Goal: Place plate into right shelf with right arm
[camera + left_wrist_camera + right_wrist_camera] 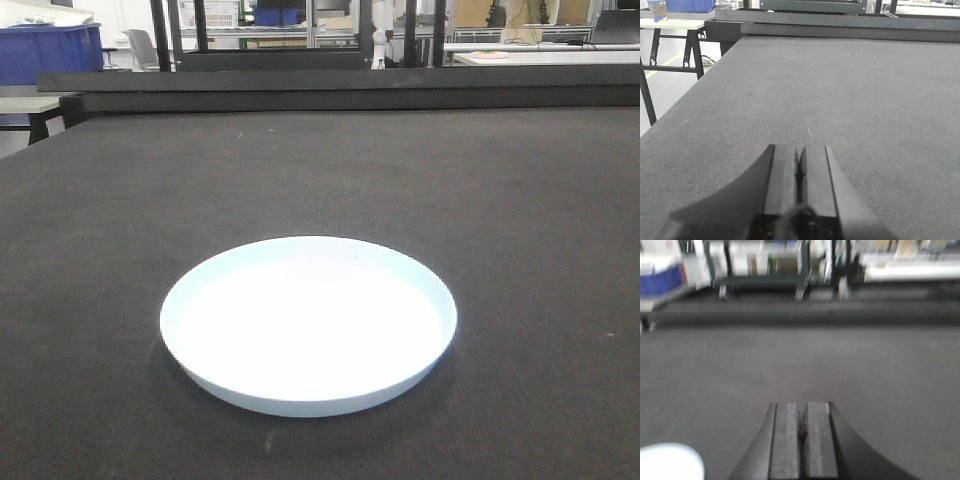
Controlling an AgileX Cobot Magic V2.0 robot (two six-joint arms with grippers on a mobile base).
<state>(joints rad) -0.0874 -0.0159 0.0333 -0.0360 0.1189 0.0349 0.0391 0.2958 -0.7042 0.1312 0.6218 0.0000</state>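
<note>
The round white plate lies flat on the dark grey felt table, near the front in the exterior view. A slice of the plate shows at the bottom left of the blurred right wrist view. My right gripper is shut with nothing in it, hovering over bare felt to the right of the plate. My left gripper is also shut and empty, low over the felt; no plate shows in its view. The right shelf is out of view. Neither gripper appears in the exterior view.
A raised black beam runs along the table's far edge. Behind it stand dark racks, a blue bin at the back left and a white table at the back right. The felt table's left edge drops to the floor beside a trestle bench.
</note>
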